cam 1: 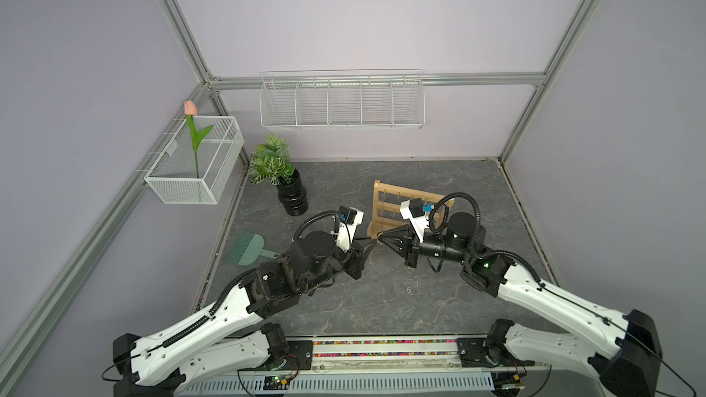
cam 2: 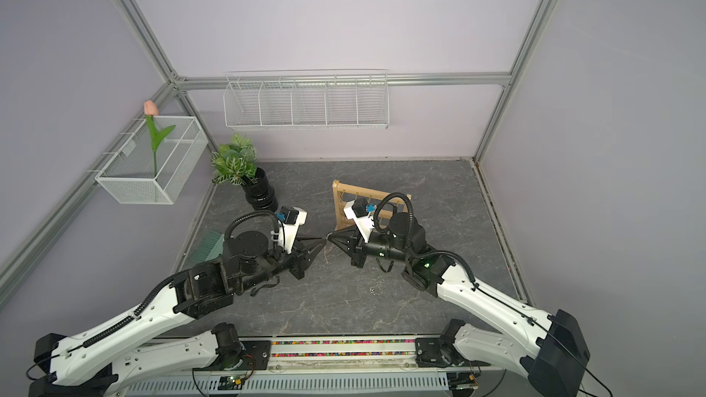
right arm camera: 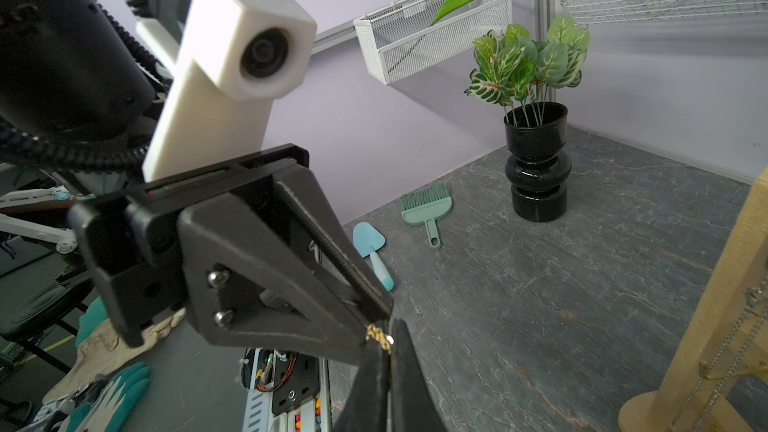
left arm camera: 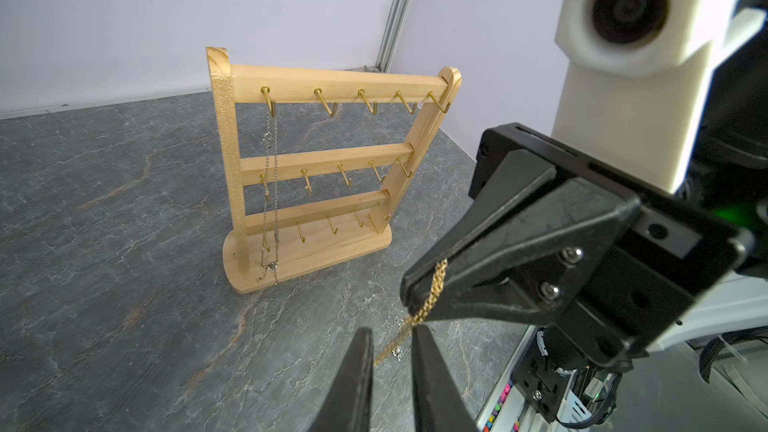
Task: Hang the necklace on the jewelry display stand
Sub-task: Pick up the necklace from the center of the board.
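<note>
Left wrist view: right tool point(left arm camera: 410, 297) pinches gold necklace point(left arm camera: 436, 280), left tool point(left arm camera: 391, 336) w/ jaws slightly parted round it.

A robot lab cell: aluminium frame point(cam 1: 477, 79), bare lilac walls point(cam 1: 363, 13).

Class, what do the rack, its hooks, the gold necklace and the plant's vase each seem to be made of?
Rack: pale wood, matte, grain visible. Hooks: thin gold-coloured wire, likely metal. Gold necklace: fine shiny links, probably metal. Vase: glossy black with bright reflections; ceramic or glass, unclear.

The right arm point(cam 1: 458, 240) partly hides the jewelry display stand point(cam 1: 401, 189).
</note>
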Robot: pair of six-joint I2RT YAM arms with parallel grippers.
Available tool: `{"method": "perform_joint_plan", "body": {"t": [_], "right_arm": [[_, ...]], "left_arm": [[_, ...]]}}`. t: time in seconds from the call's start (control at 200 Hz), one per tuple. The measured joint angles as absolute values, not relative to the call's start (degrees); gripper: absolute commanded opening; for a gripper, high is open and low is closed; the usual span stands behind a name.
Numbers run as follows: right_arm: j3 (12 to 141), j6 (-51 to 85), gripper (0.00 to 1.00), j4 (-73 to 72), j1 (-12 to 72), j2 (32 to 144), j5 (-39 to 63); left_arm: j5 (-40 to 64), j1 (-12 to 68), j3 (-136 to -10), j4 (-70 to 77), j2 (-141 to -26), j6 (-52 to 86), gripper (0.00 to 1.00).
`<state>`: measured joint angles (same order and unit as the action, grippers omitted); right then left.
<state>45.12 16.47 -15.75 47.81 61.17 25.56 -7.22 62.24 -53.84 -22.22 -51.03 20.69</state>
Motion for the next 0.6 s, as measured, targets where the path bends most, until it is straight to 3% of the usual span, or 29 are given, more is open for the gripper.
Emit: {"method": "perform_joint_plan", "body": {"t": [0.35, 0.485, 0.6], "right_arm": [[45.1, 16.7, 0.07, -17.0, 47.7, 61.2, 27.1], [45.1, 16.7, 0.07, -17.0, 47.7, 61.2, 26.8], [45.1, 16.6, 0.07, -16.9, 47.7, 61.2, 26.4]], "left_arm": [[-7.0, 62.2, -53.8, -22.1, -51.5, 20.3, 0.11], [-6.9, 62.2, -53.8, -22.1, -51.4, 20.2, 0.24], [-6.6, 62.2, -53.8, -22.2, -50.8, 19.9, 0.25]]}}
